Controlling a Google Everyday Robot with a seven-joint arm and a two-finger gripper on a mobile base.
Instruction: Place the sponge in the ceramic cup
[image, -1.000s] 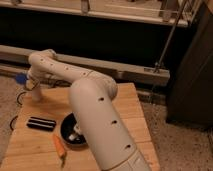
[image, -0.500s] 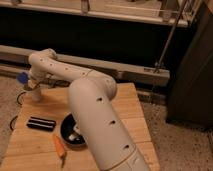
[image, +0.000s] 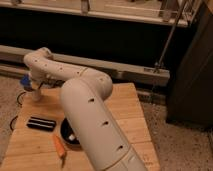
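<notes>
Fingers of the gripper (image: 34, 86) are clenched, and they seem to be grasping the sponge (image: 25, 81), which shows as a small blue block sticking out to the left of them. The sponge hangs in the air just past the far left corner of the table (image: 125, 107), not resting on the wood. Its long side runs roughly level, left to right across the view, with the free end pointing left, away from the table, and the other end hidden in the grip. How it is turned beyond that is too blurred to tell.

The gripper sits at the far left end of the white arm (image: 85, 115), which rises from the bottom of the view and bends back over the table toward that corner. Just beneath and slightly right of the gripper stands the cup (image: 38, 95), a pale shape at the table corner; its handle and mouth cannot be made out. The sponge is beside and a little above the cup, not inside it.

Nearer on the table lie a flat black bar (image: 41, 123), a round black pan (image: 67, 135) partly hidden by the arm, and a thin orange stick (image: 60, 148).
</notes>
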